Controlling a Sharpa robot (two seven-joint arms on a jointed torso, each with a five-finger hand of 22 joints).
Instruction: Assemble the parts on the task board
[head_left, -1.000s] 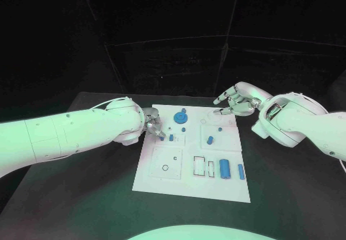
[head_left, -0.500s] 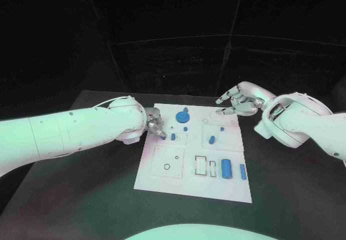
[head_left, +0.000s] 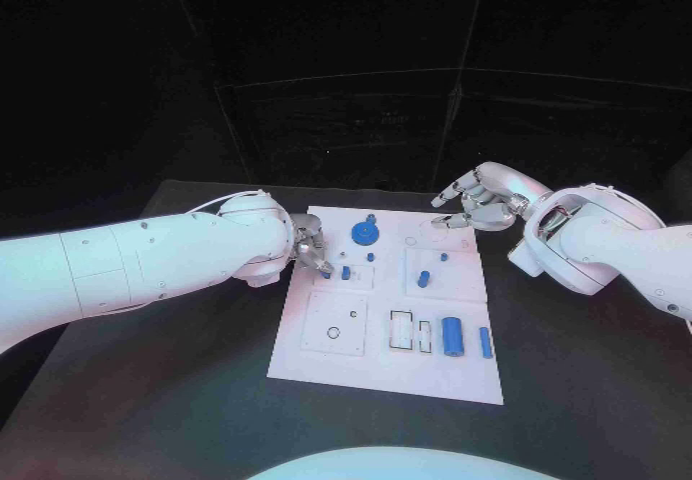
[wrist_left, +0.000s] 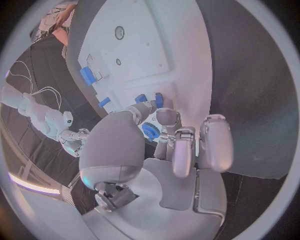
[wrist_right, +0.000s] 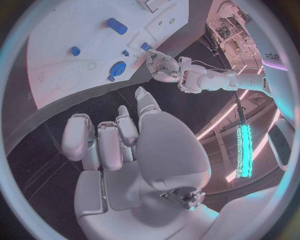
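Note:
The white task board (head_left: 335, 372) lies in the middle of the black table. My left hand (head_left: 310, 250) hangs over the board's far left edge. Its fingertips (wrist_left: 166, 116) point down and hold a small blue peg (head_left: 346, 272). A round blue gear (head_left: 362, 234) stands just past that hand. My right hand (head_left: 476, 203) hovers above the board's far right corner, fingers spread, holding nothing. A blue cylinder (head_left: 453, 336) and a thin blue bar (head_left: 485, 343) lie on the board's near right part. Two small blue pieces (head_left: 423, 279) sit mid-board.
Rectangular slots (head_left: 400, 331) and a round hole (head_left: 333, 333) mark the board's near half. Bare black table (head_left: 159, 390) runs on both sides of the board. In the right wrist view the gear (wrist_right: 117, 68) and cylinder (wrist_right: 116, 25) show, with my left hand (wrist_right: 161, 65) beyond.
Both hands keep almost the same places over the board. No part has moved.

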